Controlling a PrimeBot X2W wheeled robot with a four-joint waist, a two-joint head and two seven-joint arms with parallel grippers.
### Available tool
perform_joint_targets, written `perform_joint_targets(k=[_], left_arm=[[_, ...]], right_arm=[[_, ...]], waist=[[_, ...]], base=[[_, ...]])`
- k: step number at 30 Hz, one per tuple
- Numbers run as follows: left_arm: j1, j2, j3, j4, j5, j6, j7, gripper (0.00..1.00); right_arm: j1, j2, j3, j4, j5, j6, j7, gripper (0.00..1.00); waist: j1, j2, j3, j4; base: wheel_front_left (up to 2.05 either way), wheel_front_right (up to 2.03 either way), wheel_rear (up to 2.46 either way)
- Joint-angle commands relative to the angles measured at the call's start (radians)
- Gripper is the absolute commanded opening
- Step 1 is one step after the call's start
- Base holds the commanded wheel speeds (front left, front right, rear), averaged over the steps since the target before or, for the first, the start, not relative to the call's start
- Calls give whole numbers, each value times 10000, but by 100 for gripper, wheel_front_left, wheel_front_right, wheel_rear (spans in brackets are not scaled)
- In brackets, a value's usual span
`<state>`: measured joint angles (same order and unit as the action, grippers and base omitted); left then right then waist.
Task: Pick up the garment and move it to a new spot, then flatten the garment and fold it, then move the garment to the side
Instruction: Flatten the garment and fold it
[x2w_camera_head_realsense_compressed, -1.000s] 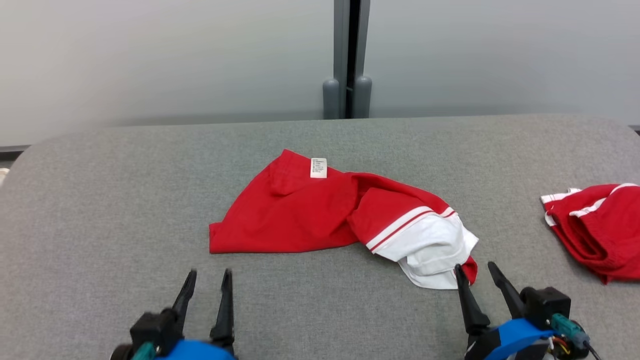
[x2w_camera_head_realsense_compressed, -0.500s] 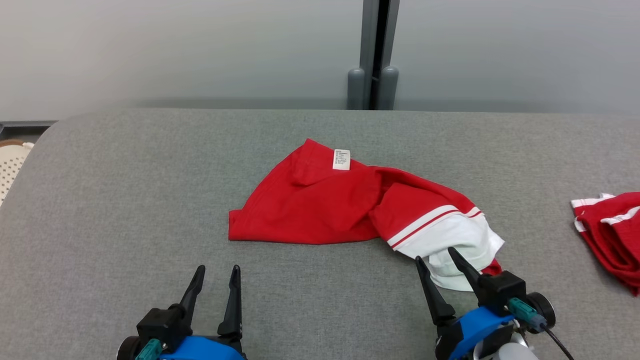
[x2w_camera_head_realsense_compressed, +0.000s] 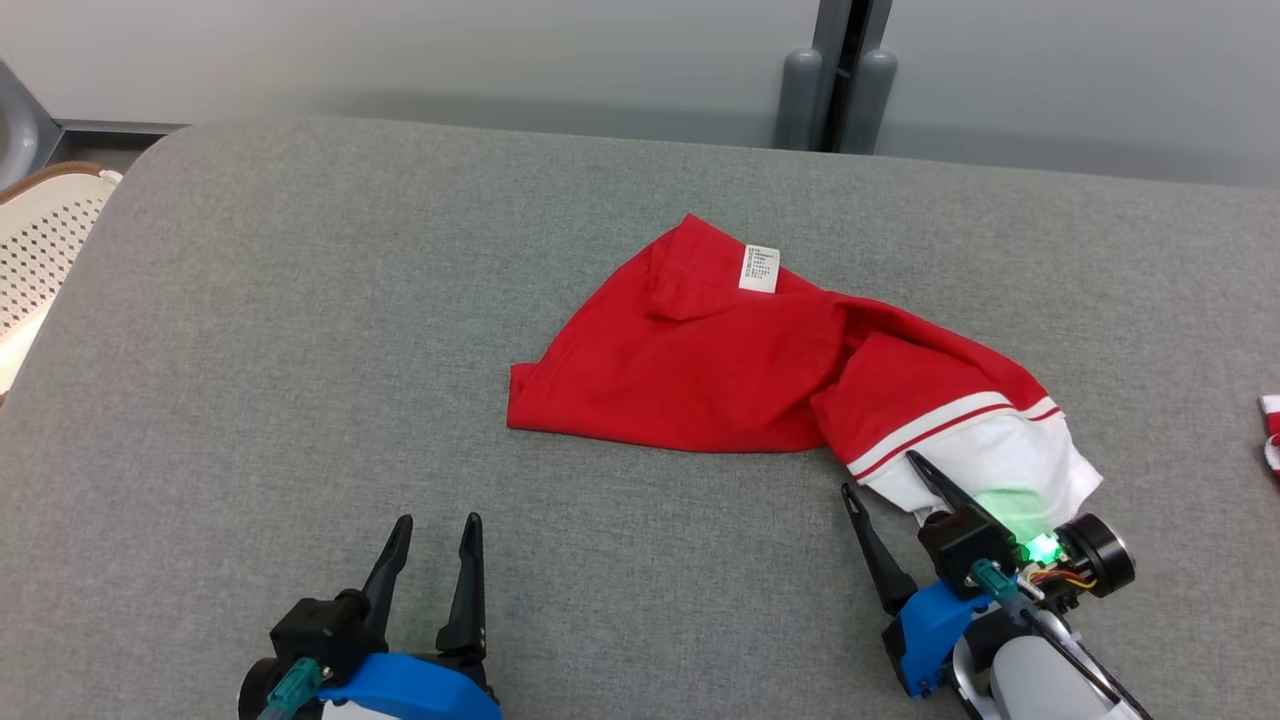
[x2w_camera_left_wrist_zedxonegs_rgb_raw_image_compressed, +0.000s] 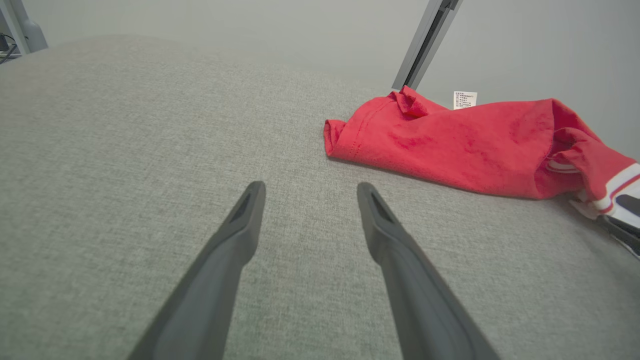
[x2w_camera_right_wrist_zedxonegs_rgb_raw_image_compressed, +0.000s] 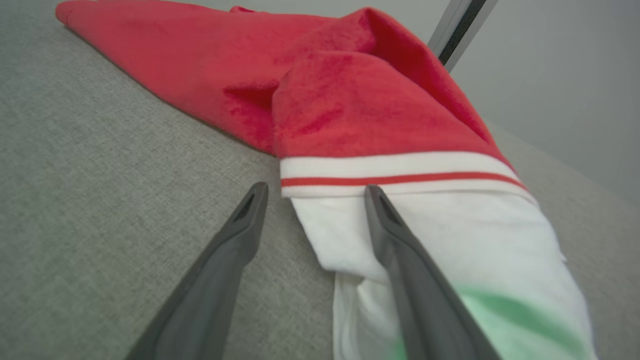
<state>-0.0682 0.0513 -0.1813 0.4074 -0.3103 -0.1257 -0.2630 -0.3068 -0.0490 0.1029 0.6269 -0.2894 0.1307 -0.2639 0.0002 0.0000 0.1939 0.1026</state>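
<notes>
Head view: a red garment (x2w_camera_head_realsense_compressed: 720, 370) lies crumpled near the middle of a grey fabric-covered table (x2w_camera_head_realsense_compressed: 300, 330), its care label (x2w_camera_head_realsense_compressed: 759, 268) at the far edge and its white band (x2w_camera_head_realsense_compressed: 1010, 470) trailing to the near right. The right gripper (x2w_camera_head_realsense_compressed: 880, 474) sits at that band with its fingers spread, holding nothing. The left gripper (x2w_camera_head_realsense_compressed: 437, 522) hovers near left, also spread and empty, well apart from the cloth. This looks like the first step, reaching in for the pickup. There is broad bare table to the left and near; a pale perforated object (x2w_camera_head_realsense_compressed: 40, 250) stands past the rounded left edge, and a sliver of another red-and-white cloth (x2w_camera_head_realsense_compressed: 1270, 435) shows at the right edge, so the left offers more room. Left wrist view: the parted fingers point over bare table, with the garment far right of them. Right wrist view: one finger lies over the white band and the other over bare table, straddling the band's edge. The next move probably calls for dipping lower and pinching that edge, taking every layer.
</notes>
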Motion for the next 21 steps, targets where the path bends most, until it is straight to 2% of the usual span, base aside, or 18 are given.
perform_joint_targets(k=[1, 12, 13, 14, 15, 16, 21], left_arm=[[-195, -11, -85, 13, -78, -77, -25, 100], [-536, -2, -558, -107, -395, -73, -25, 100], [-557, -7, -585, -103, -399, -52, -25, 100], [-559, -7, -597, -97, -404, -50, -25, 100], [-541, -6, -586, -81, -413, -50, -25, 100], [-511, -6, -570, -66, -418, -51, -25, 100], [-397, -6, -574, -64, -365, -51, -25, 100]], right_arm=[[-158, -37, -28, -18, -143, -1, -3, 100], [-635, -34, 17, 25, -191, -2, -3, 100], [-648, -37, -12, 43, -196, -1, -3, 91], [-650, -36, -35, 55, -183, -1, -3, 51], [-645, -37, -62, 84, -126, -1, -3, 34], [-609, -37, -73, 211, -14, -2, -3, 0], [-640, -39, -255, 160, 140, -2, -5, 0]], waist=[[-2, 0, 41, 20], [-2, 0, 232, 47], [-2, 0, 237, 67], [-2, 0, 236, 84], [-2, 0, 235, 99], [-2, 0, 226, 112], [-2, 0, 197, 145]], base=[[0, 0, 0], [0, 0, 0], [0, 0, 0], [0, 0, 0], [0, 0, 0], [0, 0, 0], [0, 0, 0]])
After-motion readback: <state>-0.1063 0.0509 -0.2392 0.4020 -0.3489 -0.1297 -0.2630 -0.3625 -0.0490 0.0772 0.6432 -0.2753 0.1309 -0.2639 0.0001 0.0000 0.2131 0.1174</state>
